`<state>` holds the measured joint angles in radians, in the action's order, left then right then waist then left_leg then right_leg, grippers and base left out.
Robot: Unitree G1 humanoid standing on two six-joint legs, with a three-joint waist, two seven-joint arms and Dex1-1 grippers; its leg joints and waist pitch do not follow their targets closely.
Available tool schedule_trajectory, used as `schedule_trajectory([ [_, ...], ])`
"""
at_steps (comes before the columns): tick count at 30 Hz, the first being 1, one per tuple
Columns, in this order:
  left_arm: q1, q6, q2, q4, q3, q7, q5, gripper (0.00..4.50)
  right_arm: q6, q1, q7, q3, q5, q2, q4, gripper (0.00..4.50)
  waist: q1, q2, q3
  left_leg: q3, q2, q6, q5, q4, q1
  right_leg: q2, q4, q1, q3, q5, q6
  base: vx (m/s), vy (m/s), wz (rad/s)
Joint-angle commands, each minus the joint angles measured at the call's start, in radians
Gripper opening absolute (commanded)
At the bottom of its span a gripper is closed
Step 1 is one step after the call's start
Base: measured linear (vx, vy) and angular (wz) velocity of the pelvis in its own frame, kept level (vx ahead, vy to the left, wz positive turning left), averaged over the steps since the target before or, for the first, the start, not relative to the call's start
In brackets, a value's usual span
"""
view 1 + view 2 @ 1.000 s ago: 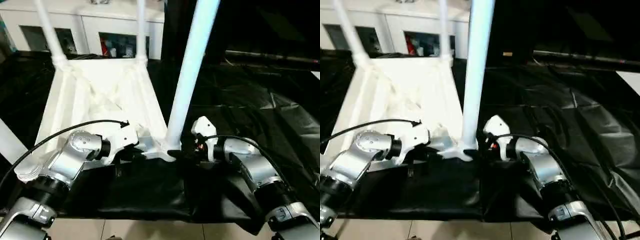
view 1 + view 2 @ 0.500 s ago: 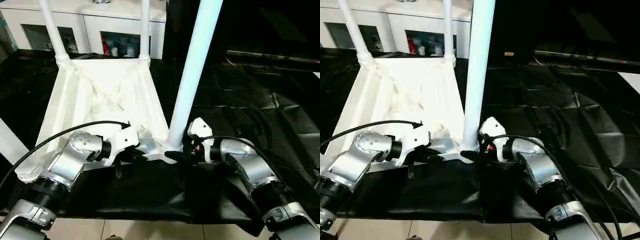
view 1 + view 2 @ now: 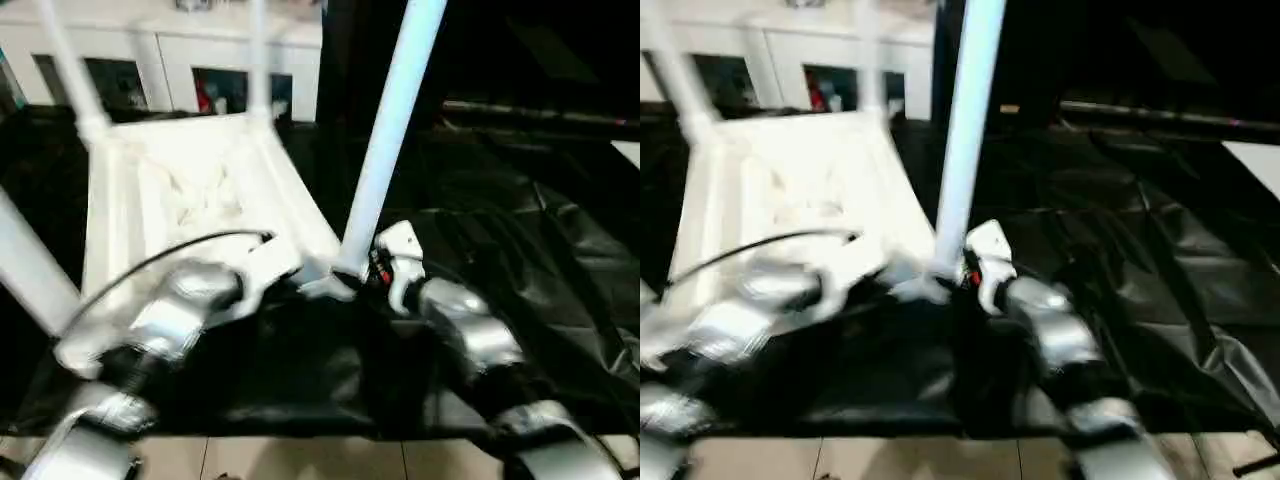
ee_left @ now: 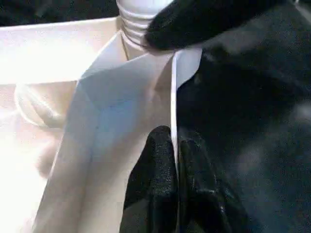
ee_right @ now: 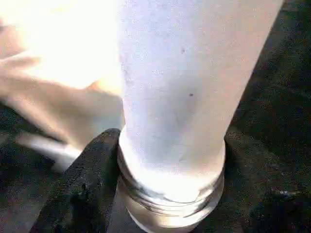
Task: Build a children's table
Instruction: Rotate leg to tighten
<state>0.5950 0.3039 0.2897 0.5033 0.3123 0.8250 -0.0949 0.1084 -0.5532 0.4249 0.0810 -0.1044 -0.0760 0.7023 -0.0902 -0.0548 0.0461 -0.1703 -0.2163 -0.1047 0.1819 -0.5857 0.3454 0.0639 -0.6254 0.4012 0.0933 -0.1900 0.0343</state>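
Four white legs stand up from the upturned table top (image 3: 190,190) on the black-covered work table (image 3: 520,230). The left gripper (image 4: 176,160) pinches the top's near rim; the right gripper (image 5: 92,194) holds the nearest leg (image 3: 385,150) at its threaded base.

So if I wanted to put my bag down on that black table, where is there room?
The black-covered work table lies bare to the right of the upright white plastic leg and the right gripper. The left half is crowded: the upside-down white plastic tabletop and the left gripper pinching its rim.
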Motion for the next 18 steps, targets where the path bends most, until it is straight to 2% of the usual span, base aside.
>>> schedule_trajectory([
  [1,-0.013,-0.002,-0.056,0.034,-0.006,-0.057,0.037,0.00,0.034,0.005,-0.096,-0.034,0.002,0.008,0.057,2.75,0.000,-0.008,-0.052,0.002,-0.012,-0.006,0.209,0.068,0.000,0.084,0.105,-0.045,-0.057,-0.436,0.059,0.000,0.000,0.00],
  [3,0.024,0.011,-0.121,0.092,0.004,-0.112,0.013,0.00,0.007,-0.027,-0.228,-0.011,0.060,0.051,0.127,2.75,0.000,-0.005,-0.052,0.002,-0.011,0.000,0.203,0.069,0.000,0.081,0.104,-0.042,-0.058,-0.408,0.056,0.000,0.000,0.00],
  [4,0.024,0.011,-0.121,0.092,0.004,-0.112,0.013,0.00,0.007,-0.027,-0.228,-0.011,0.060,0.051,0.127,2.75,0.003,-0.007,-0.052,0.001,-0.008,-0.003,0.208,0.068,-0.002,0.079,0.106,-0.040,-0.056,-0.414,0.054,0.000,0.000,0.00],
  [5,0.041,0.001,-0.137,0.120,0.021,-0.126,-0.011,0.00,-0.013,-0.043,-0.242,0.005,0.079,0.075,0.157,2.75,0.001,-0.003,-0.054,0.004,-0.009,-0.002,0.218,0.070,-0.001,0.083,0.105,-0.041,-0.056,-0.419,0.052,0.000,0.000,0.00],
  [6,0.042,0.000,-0.138,0.121,0.021,-0.126,-0.012,0.00,-0.014,-0.044,-0.242,0.005,0.080,0.075,0.159,2.75,0.004,-0.004,-0.053,0.003,-0.009,0.000,0.230,0.070,-0.002,0.081,0.108,-0.038,-0.056,-0.422,0.050,0.000,0.000,0.00],
  [7,0.052,-0.017,-0.139,0.136,0.027,-0.130,-0.026,0.00,-0.040,-0.052,-0.213,0.003,0.071,0.091,0.167,2.75,0.002,-0.008,-0.054,0.004,-0.008,0.007,0.237,0.070,-0.001,0.082,0.107,-0.040,-0.055,-0.421,0.047,0.000,0.000,0.00],
  [8,0.052,-0.018,-0.138,0.137,0.027,-0.130,-0.026,0.00,-0.041,-0.053,-0.210,0.002,0.069,0.092,0.166,2.75,0.003,-0.007,-0.054,0.006,-0.010,0.012,0.239,0.072,0.001,0.085,0.106,-0.042,-0.054,-0.417,0.048,0.000,0.000,0.00],
  [10,0.054,-0.025,-0.128,0.139,0.017,-0.130,-0.027,0.00,-0.071,-0.053,-0.182,-0.008,0.054,0.091,0.150,3.45,0.002,-0.005,-0.056,0.007,-0.012,0.015,0.236,0.072,0.002,0.086,0.104,-0.043,-0.055,-0.396,0.052,0.000,0.000,0.00],
  [11,0.052,-0.039,-0.116,0.136,0.016,-0.126,-0.030,0.00,-0.091,-0.053,-0.172,-0.014,0.049,0.083,0.139,3.45,0.002,-0.009,-0.057,0.006,-0.012,0.019,0.233,0.072,0.004,0.085,0.102,-0.043,-0.055,-0.370,0.062,0.000,0.000,0.00],
  [13,0.044,-0.054,-0.090,0.127,0.002,-0.121,-0.028,0.00,-0.109,-0.051,-0.123,-0.011,0.043,0.055,0.116,3.51,0.000,-0.008,-0.057,0.005,-0.012,0.024,0.228,0.071,0.006,0.087,0.101,-0.045,-0.056,-0.362,0.068,0.000,0.000,0.00],
  [14,0.041,-0.060,-0.081,0.124,-0.002,-0.118,-0.028,0.00,-0.117,-0.052,-0.107,-0.010,0.041,0.045,0.110,3.80,-0.001,-0.010,-0.058,0.005,-0.012,0.028,0.217,0.070,0.007,0.087,0.098,-0.046,-0.056,-0.351,0.070,0.000,0.000,0.00],
  [18,0.007,-0.114,-0.010,0.086,-0.017,-0.029,-0.010,0.00,-0.093,-0.042,0.080,-0.009,0.001,-0.032,0.035,4.03,-0.002,-0.013,-0.059,0.004,-0.012,0.049,0.188,0.069,0.013,0.087,0.096,-0.052,-0.056,-0.324,0.073,0.000,0.000,0.00],
])
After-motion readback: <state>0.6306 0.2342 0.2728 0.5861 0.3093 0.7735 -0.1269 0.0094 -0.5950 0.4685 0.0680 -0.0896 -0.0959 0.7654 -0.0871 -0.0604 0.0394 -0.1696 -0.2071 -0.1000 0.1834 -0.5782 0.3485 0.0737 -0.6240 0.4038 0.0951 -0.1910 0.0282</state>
